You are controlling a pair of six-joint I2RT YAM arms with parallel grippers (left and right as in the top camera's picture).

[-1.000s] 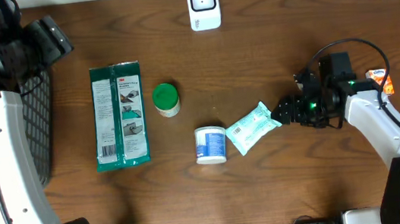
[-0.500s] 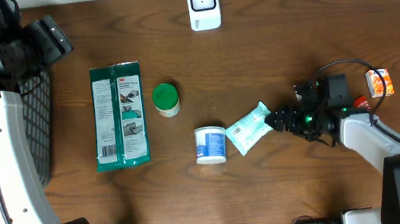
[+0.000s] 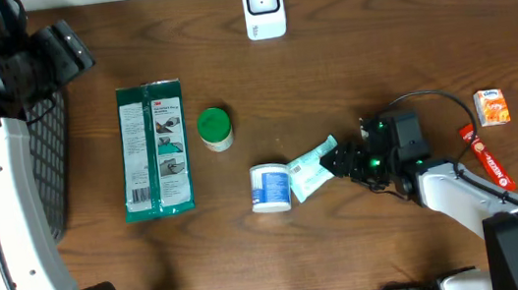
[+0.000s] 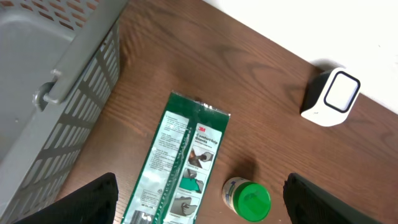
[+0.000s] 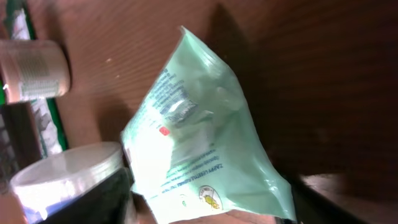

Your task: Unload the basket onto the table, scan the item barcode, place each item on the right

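Directly between right fingers (image 5: 102,202), mint-green pouch (image 5: 199,140)

Grey mesh basket (image 4: 56,93) fills upper L. Green 3M pkt (image 4: 180,162) lies flat on wood table (image 4: 261,143), centre-bottom, just R of basket. Green-capped bottle (image 4: 247,199) near pkt's lower R. White scanner (image 4: 333,96) upper R. L gripper (image 4: 211,202): 2 dark fingertips (image 4: 93,199) in bottom corners, wide apart, holding nothing.

My left arm (image 3: 4,206) stands along the left edge of the overhead view, and the left gripper (image 4: 208,199) is wide apart. My right arm (image 3: 463,194) reaches from lower right toward the centre. The right gripper (image 3: 337,162) is low, with its fingers apart.
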